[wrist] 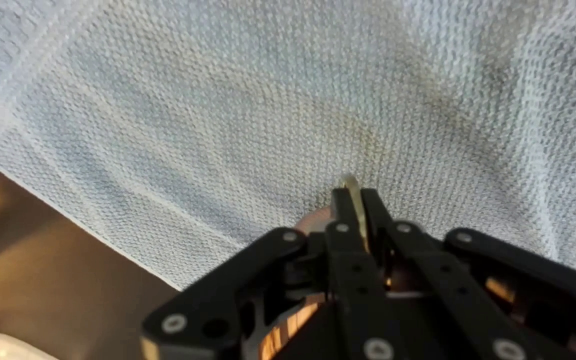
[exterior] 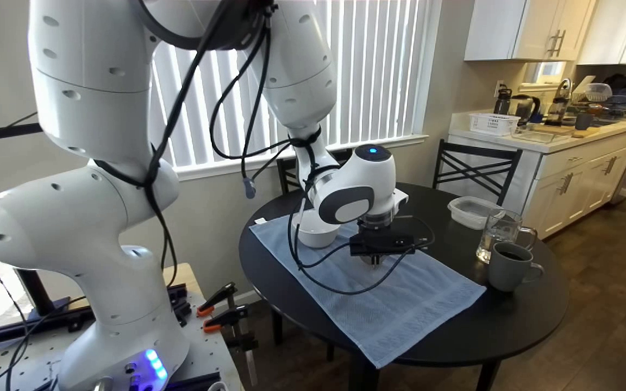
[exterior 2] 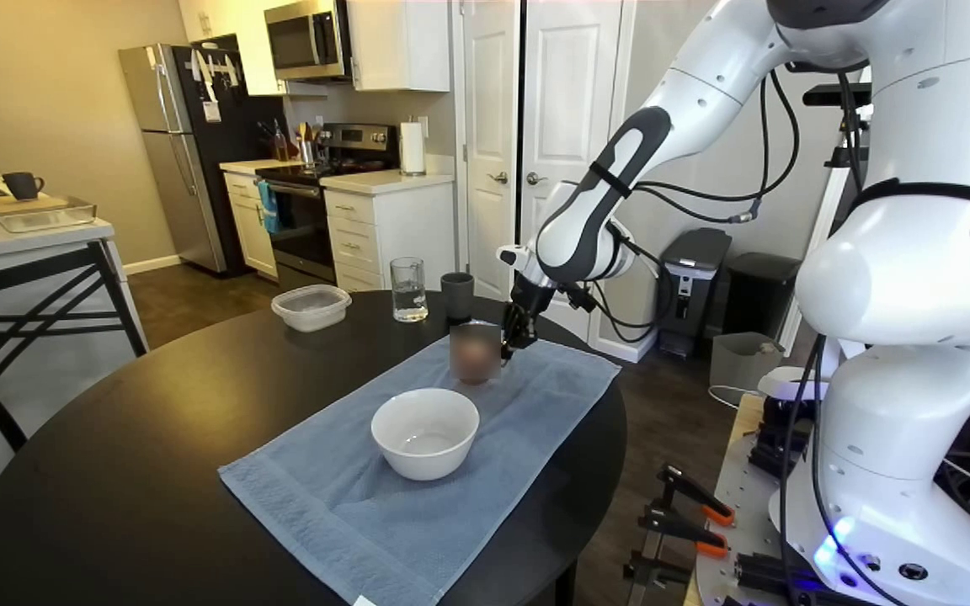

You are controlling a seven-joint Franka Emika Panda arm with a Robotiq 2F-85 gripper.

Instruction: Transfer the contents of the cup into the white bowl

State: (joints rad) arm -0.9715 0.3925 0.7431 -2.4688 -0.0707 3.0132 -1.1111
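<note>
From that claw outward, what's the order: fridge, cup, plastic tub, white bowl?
Going by an exterior view, from the claw:
1. Cup, right at it
2. White bowl, on the towel
3. Plastic tub, off the towel
4. Fridge, far background

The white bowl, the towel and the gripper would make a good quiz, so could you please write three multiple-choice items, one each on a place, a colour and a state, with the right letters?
1. Where does the white bowl stand?
A) on the kitchen counter
B) on a chair
C) on the towel

2. What colour is the towel?
A) blue
B) red
C) black

3. How do the fingers of the gripper stand in the wrist view?
A) spread wide apart
B) close together
C) out of the picture

Right letters:
1: C, since both exterior views show the white bowl on the towel.
2: A, since it looks blue against the dark table.
3: B, since only a thin pale strip, perhaps part of the cup, shows between them.
</note>
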